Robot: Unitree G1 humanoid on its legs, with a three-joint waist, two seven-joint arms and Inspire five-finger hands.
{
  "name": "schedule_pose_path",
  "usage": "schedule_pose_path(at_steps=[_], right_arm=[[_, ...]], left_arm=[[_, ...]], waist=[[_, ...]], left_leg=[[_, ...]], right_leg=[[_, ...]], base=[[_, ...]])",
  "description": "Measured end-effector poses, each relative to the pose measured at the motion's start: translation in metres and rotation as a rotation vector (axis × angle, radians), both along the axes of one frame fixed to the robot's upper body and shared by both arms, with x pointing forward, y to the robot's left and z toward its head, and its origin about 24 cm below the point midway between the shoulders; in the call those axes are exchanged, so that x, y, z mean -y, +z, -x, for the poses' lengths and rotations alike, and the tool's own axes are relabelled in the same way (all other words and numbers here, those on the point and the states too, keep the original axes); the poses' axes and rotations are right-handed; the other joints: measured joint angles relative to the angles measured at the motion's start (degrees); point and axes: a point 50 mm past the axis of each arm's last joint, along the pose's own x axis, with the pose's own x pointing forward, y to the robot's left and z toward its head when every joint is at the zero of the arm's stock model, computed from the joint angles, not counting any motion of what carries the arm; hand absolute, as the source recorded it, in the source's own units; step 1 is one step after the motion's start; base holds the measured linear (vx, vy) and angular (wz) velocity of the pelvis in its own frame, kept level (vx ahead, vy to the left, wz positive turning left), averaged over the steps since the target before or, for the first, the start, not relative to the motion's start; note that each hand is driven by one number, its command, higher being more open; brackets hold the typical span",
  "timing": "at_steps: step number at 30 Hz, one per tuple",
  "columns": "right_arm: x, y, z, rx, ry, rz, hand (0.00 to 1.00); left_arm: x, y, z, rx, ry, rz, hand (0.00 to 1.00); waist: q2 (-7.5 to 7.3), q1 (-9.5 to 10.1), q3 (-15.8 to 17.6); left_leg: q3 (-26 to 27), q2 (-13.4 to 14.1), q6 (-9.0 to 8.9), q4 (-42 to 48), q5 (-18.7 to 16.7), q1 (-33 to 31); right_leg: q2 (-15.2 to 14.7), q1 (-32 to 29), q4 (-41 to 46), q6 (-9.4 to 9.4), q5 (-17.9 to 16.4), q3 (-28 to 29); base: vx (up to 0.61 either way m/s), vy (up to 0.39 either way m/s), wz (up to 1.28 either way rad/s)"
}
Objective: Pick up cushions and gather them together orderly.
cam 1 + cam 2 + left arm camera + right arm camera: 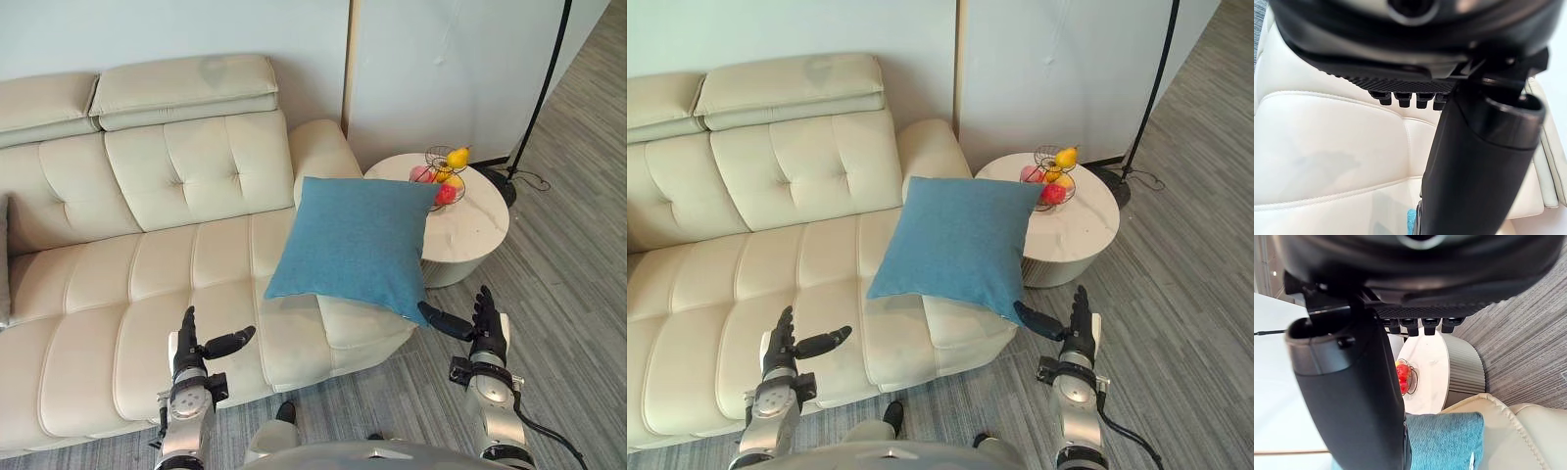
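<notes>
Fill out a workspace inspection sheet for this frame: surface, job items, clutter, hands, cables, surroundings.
Surface: cream tufted sofa, seat mostly bare.
Job's things: one blue cushion, propped tilted at the sofa's right end.
Clutter: grey sliver at the sofa's left end, cannot tell what.
Hands: left hand open over the seat's front; right hand open, fingers straight, thumb by the cushion's lower corner, contact unclear.
Cables: thin cord by the floor lamp base.
Surroundings: round side table with wire fruit basket; grey carpet.
</notes>
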Motion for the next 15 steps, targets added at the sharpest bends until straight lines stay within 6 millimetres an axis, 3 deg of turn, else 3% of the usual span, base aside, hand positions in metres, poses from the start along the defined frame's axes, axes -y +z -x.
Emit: schedule_pose_path(at_steps=[8,12,15], right_arm=[[-0.016,0.01,-0.019,0.038,0.125,0.017,1.0],[-0.029,0.029,-0.059,0.116,0.203,0.036,1.0],[-0.037,0.042,-0.077,0.166,0.227,0.041,1.0]], left_arm=[[0.002,0.011,-0.016,0.059,0.001,-0.01,1.0],[0.01,0.036,-0.059,0.171,-0.073,-0.042,1.0],[0.016,0.054,-0.084,0.249,-0.088,-0.045,1.0]], waist=[[0.61,-0.24,-0.5],[0.16,-0.07,1.5],[-0.5,0.35,3.6]], left_leg=[[0.0,-0.6,0.4,-2.5,1.5,-1.0],[0.0,-0.8,0.57,-2.2,2.3,-4.8],[0.1,-0.8,0.57,-0.9,2.3,-7.4]], right_leg=[[-0.1,-0.2,-4.2,0.59,2.4,-0.1],[0.2,-3.4,-5.4,0.5,4.0,-0.1],[0.3,-5.5,-5.2,0.17,4.7,0.2]], base=[[0.03,0.033,0.02],[0.0,0.0,0.0],[-0.05,0.034,-0.06]])
